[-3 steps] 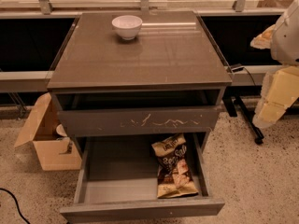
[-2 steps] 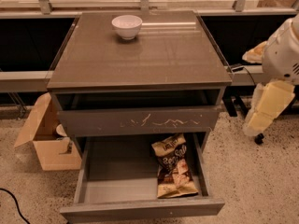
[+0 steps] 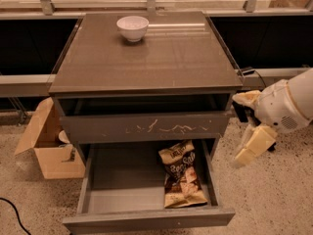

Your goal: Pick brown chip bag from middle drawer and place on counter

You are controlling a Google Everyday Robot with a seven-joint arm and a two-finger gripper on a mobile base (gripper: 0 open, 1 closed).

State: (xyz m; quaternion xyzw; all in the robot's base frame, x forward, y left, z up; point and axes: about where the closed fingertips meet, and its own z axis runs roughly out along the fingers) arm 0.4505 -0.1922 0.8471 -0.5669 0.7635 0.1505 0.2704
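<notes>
the counter sits above the open middle drawer. the gripper, fully open, hangs outside the drawer's right wall. the brown chip bag lies in the drawer's right half; reaching in could clip that wall.

White rounded arm shell, perforated patch; cream-tan blocky tool, far right

"How many bowls were there?"
"One white bowl, on the single bench."
"And bags?"
"One brown chip bag."
"Drawers?"
"Two: the open middle drawer and one scratched drawer above it."
"Anything else?"
"One cardboard box and one gripper, which was right of the cabinet, level with the drawers."
</notes>
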